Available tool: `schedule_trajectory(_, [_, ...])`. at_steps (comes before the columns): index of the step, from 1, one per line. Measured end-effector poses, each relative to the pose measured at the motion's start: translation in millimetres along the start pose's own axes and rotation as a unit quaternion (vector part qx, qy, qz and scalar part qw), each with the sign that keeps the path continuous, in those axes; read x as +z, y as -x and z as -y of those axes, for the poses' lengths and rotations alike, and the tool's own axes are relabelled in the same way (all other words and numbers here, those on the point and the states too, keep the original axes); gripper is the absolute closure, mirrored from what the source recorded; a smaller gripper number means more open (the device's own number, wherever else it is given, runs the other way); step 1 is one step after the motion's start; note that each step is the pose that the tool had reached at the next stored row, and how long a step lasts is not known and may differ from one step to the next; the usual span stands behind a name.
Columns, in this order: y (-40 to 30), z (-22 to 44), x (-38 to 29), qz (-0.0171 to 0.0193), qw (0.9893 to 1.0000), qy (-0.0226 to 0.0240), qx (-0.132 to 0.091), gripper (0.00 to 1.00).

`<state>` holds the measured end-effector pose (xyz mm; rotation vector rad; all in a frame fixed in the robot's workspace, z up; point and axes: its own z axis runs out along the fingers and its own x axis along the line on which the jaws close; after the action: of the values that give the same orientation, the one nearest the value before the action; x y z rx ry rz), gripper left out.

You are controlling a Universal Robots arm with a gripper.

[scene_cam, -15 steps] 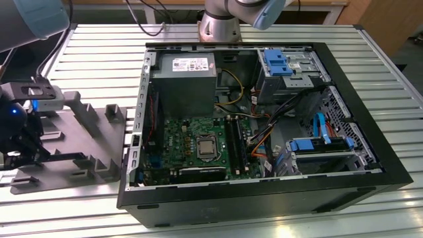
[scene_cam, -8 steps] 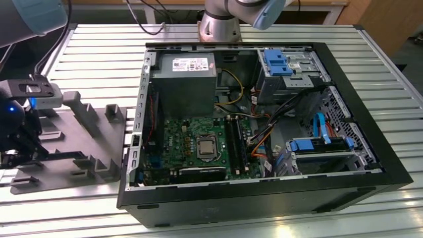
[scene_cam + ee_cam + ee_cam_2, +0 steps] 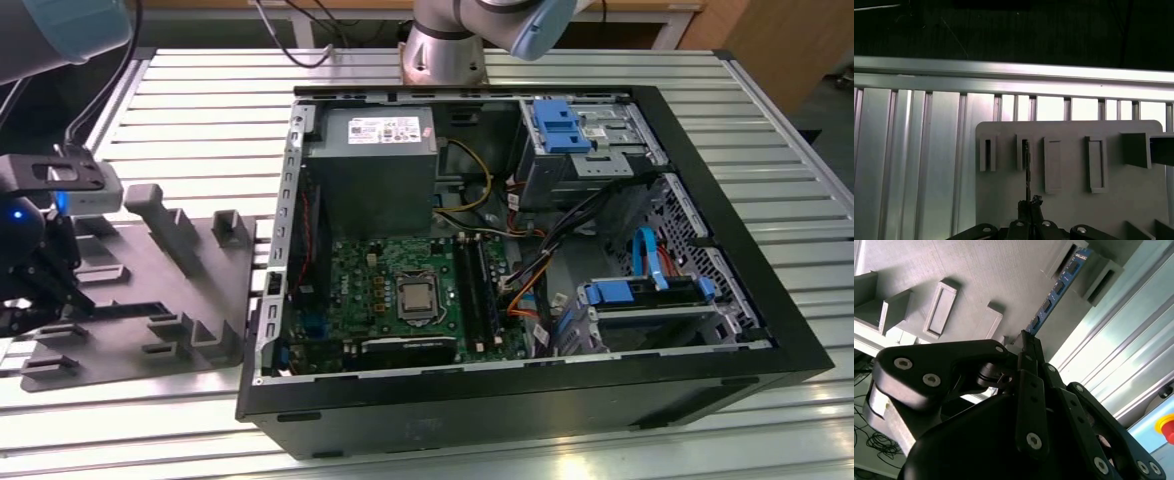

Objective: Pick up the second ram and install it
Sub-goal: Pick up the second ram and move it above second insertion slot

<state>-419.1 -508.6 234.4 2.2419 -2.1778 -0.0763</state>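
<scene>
At the exterior view's left, your black gripper (image 3: 43,300) hangs over the grey plastic tray with upright posts (image 3: 140,300). The tray lies on the silver ribbed metal table (image 3: 200,90). In the second wrist view the fingers (image 3: 1030,385) are pressed together, pinching one end of the second ram (image 3: 1056,292), a long thin dark blue board with black chips. The ram stands on its thin edge and points straight away from the fingers. Its far end is between two tray posts. At the exterior view's right sits the open black computer case (image 3: 747,375). Inside it you see a green motherboard (image 3: 380,270) and a grey metal power box (image 3: 367,150).
</scene>
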Motion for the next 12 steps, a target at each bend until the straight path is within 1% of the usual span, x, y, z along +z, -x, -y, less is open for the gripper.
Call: schedule_trajectory(12, [0.3,-0.5,-10.0,0.0000,1.0000,0.0000,0.000,0.88])
